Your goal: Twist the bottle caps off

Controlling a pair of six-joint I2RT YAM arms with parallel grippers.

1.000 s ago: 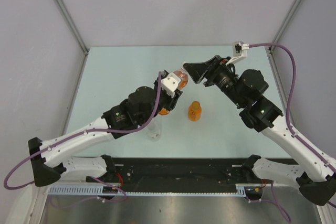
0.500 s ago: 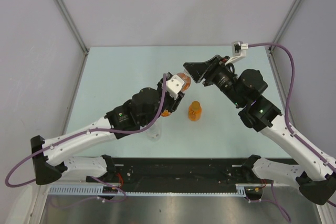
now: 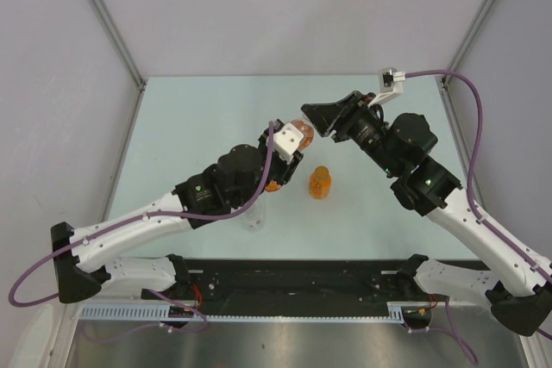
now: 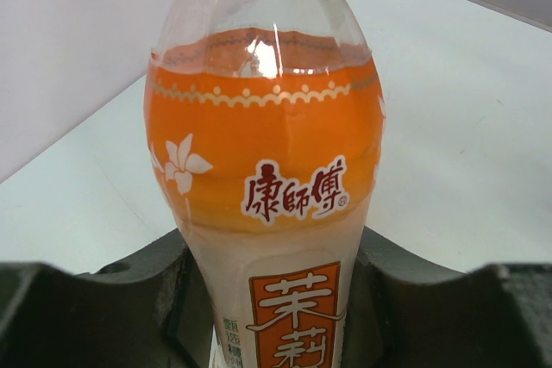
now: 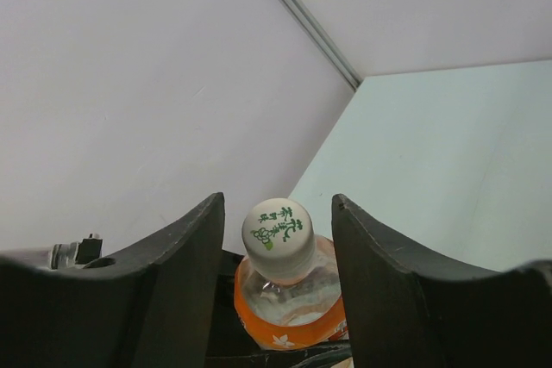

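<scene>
My right claw (image 5: 278, 213) stands spread, one finger on each side of the white cap (image 5: 278, 232), not touching it. My left claw (image 4: 276, 299) pinches the labelled orange bottle (image 4: 263, 152) by its body. I judge this the gripping step: next, close squarely on the cap, then twist.

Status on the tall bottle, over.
Left end effector clamped on tall bottle. Right end effector open, straddling white cap, not touching. Nothing in the way.

Tall bottle (image 4: 263, 75): clear glossy plastic; label (image 4: 276, 178) a smooth, shiny film. White cap (image 5: 278, 232): matt plastic. Right end effector (image 5: 277, 206) fingers (image 5: 172, 282): matt black plastic. Worktop (image 3: 198, 118): smooth, matt.
</scene>
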